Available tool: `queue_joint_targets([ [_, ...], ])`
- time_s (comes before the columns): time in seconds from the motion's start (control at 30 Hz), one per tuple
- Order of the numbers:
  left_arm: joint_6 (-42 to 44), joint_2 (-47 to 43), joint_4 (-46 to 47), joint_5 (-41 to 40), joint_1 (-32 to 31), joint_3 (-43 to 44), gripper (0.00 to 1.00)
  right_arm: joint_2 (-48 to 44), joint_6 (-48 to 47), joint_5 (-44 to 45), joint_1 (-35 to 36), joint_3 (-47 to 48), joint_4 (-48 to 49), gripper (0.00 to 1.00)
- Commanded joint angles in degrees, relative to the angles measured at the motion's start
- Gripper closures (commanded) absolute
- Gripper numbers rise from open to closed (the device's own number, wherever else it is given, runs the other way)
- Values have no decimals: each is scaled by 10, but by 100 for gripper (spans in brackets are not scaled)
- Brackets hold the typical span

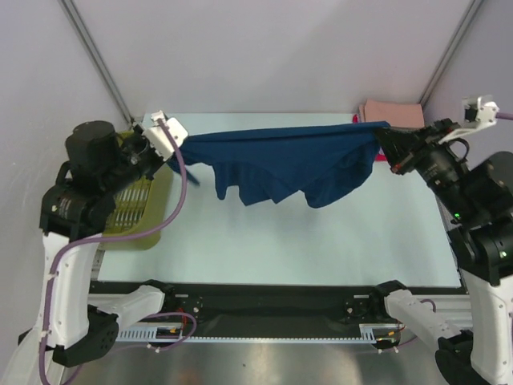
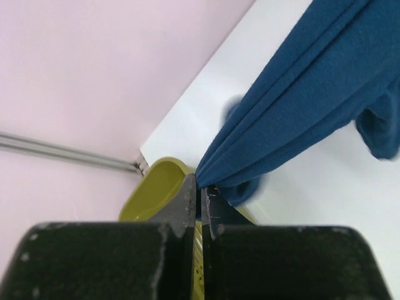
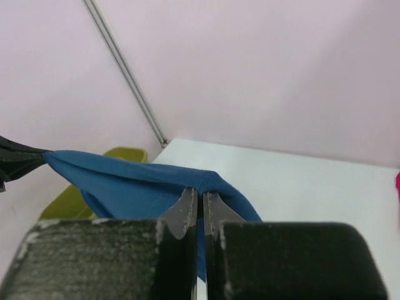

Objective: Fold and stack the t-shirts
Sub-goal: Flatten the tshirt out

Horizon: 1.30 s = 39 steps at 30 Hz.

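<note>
The navy blue t-shirt (image 1: 280,160) hangs stretched in the air between both grippers above the far half of the table, its lower folds drooping; its print is hidden. My left gripper (image 1: 171,154) is shut on the shirt's left edge (image 2: 262,137), over the basket's far end. My right gripper (image 1: 383,136) is shut on the shirt's right edge (image 3: 137,187). A folded peach shirt (image 1: 391,112) lies at the far right corner, with a sliver of red cloth (image 1: 377,156) beside the right gripper. The lavender shirt is not visible.
The olive-green plastic basket (image 1: 136,216) stands at the table's left edge under the left arm; it also shows in the left wrist view (image 2: 156,187) and the right wrist view (image 3: 119,156). The pale table (image 1: 304,249) is walled at back and sides.
</note>
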Motion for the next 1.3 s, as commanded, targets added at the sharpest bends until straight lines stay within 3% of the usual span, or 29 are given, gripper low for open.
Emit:
queue_joint_targets([
  [0.0, 26, -10, -106, -17, 13, 66, 100, -37, -24, 62, -11, 59, -6, 100],
  [0.2, 29, -7, -128, 40, 13, 60, 100, -58, 28, 78, -11, 29, -7, 100],
  [0.37, 46, 52, 4, 15, 13, -41, 100, -4, 93, 147, -10, -86, 5, 100],
  [0.4, 44, 69, 67, 6, 13, -71, 99, 19, 123, 155, -11, -100, 15, 100],
  [0.47, 34, 137, 137, -29, 13, -90, 97, 50, 140, 166, -11, -145, 38, 100],
  [0.53, 12, 236, 221, -55, 13, -79, 83, 96, 176, 192, -13, -179, 78, 100],
  [0.63, -36, 363, 228, -104, 13, 39, 75, 167, 212, 243, -23, -243, 142, 100],
  [0.67, -64, 455, 214, -113, 13, 83, 64, 191, 219, 274, -32, -265, 166, 97],
  [0.7, -75, 495, 174, -128, 13, 175, 58, 214, 243, 282, -55, -271, 172, 89],
  [0.73, -85, 538, 150, -132, 13, 222, 53, 265, 250, 265, -76, -273, 177, 59],
  [0.77, -105, 595, 120, -129, 11, 269, 47, 290, 253, 240, -92, -270, 179, 46],
  [0.8, -114, 616, 64, -104, 9, 339, 45, 314, 249, 211, -127, -251, 172, 39],
  [0.87, -126, 616, 37, -66, -1, 349, 43, 376, 197, 159, -142, -218, 120, 34],
  [0.97, -101, 502, 80, -7, -34, 186, 41, 394, 119, 161, -146, -195, 62, 33],
  [1.0, -89, 428, 118, -2, -46, 72, 40, 388, 104, 159, -147, -206, 56, 33],
  [1.1, -28, 284, 133, 16, -107, -122, 39, 357, 72, 143, -149, -252, 33, 33],
  [1.27, -25, 163, 96, 20, -181, -318, 38, 305, 77, 120, -148, -338, -11, 34],
])
